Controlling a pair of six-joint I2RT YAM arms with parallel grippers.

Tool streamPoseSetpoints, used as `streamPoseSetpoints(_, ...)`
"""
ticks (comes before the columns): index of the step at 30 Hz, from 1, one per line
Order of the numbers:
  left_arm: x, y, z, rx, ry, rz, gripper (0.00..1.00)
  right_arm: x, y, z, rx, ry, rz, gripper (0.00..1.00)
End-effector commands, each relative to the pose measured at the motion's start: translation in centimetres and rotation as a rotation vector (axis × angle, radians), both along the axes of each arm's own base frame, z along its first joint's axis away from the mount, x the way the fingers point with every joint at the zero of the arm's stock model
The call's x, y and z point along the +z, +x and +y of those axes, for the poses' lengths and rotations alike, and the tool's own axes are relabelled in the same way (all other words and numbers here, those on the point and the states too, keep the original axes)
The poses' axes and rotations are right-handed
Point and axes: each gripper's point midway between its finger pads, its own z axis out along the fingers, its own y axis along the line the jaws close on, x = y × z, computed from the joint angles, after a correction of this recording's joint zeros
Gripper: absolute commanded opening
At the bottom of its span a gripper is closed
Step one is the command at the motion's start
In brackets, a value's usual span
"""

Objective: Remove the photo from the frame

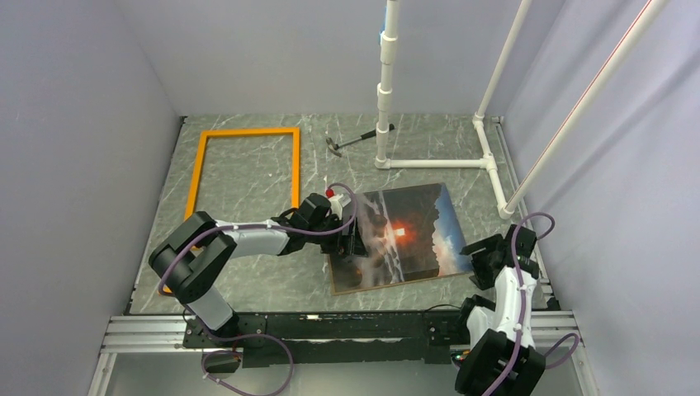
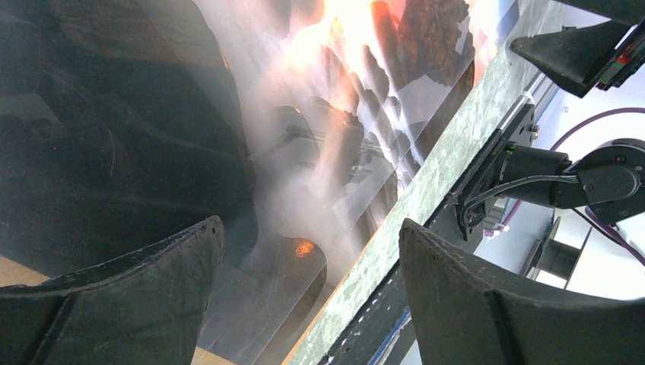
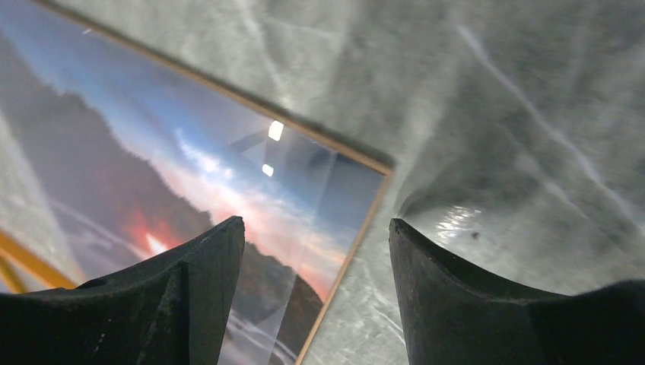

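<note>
From where I stand, the frame (image 1: 246,132) lies flat and empty at about ten o'clock on the worktop (image 1: 248,280). The photo (image 1: 421,223) lies face up well apart from it, at about four o'clock, turned a little askew. By how they lie, the two are separated.

The left jaws stand wide over the photo's nine o'clock edge with nothing between them; I cannot tell whether a fingertip touches the print. The right jaws are also spread and empty, hovering just off the photo's four o'clock corner above bare worktop.

The print looks like a thin sheet on brown board: probably light and fairly stiff, though likely to bow if lifted by one corner. Its face is glossy and throws back the lamps, and a clear film seems to lie over it, so I would expect it to be slippery and easily marked. My guess is that the brown edge is the place to pinch, one finger under and one over.

A hammer (image 1: 347,143) lies at twelve o'clock beside a white pipe stand (image 1: 384,91).
</note>
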Motion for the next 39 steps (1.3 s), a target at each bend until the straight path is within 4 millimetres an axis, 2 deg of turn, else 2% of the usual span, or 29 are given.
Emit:
streamPoseSetpoints(1, -3.1, -0.9, 1.2, 0.000, 0.090, 0.051, 0.90, -1.0, -1.7, -2.0, -0.141, -0.063, 0.118, 0.72)
streamPoseSetpoints(4, -3.1, -1.0, 1.3, -0.002, 0.091, 0.053, 0.90, -1.2, -1.0, -2.0, -0.113, -0.055, 0.102, 0.74)
streamPoseSetpoints(10, -3.3, -1.1, 1.7, -0.004, 0.107, 0.047, 0.91, -1.0, 1.2, 0.4, -0.022, 0.047, -0.053, 0.74)
streamPoseSetpoints(18, -4.0, -1.3, 1.9, 0.001, 0.117, 0.062, 0.91, 1.4, 2.5, 0.2, -0.016, 0.015, -0.178, 0.72)
streamPoseSetpoints(27, -4.3, -1.3, 1.9, -0.002, 0.126, 0.062, 0.91, 2.2, 2.8, 0.8, -0.009, 0.043, -0.213, 0.70)
streamPoseSetpoints(30, -4.4, -1.3, 1.9, -0.004, 0.127, 0.062, 0.91, 1.8, 2.2, 0.0, -0.041, 0.011, -0.158, 0.69)
streamPoseSetpoints(34, -4.4, -1.4, 2.1, -0.007, 0.130, 0.058, 0.91, 1.2, 0.9, -3.2, -0.128, -0.126, -0.035, 0.74)
streamPoseSetpoints(37, -4.5, -1.4, 2.1, -0.011, 0.135, 0.058, 0.91, 0.4, 1.1, -4.0, -0.120, -0.145, 0.000, 0.77)
streamPoseSetpoints(39, -4.5, -1.5, 2.1, -0.017, 0.136, 0.058, 0.91, -0.1, 1.5, -3.7, -0.091, -0.122, 0.008, 0.78)
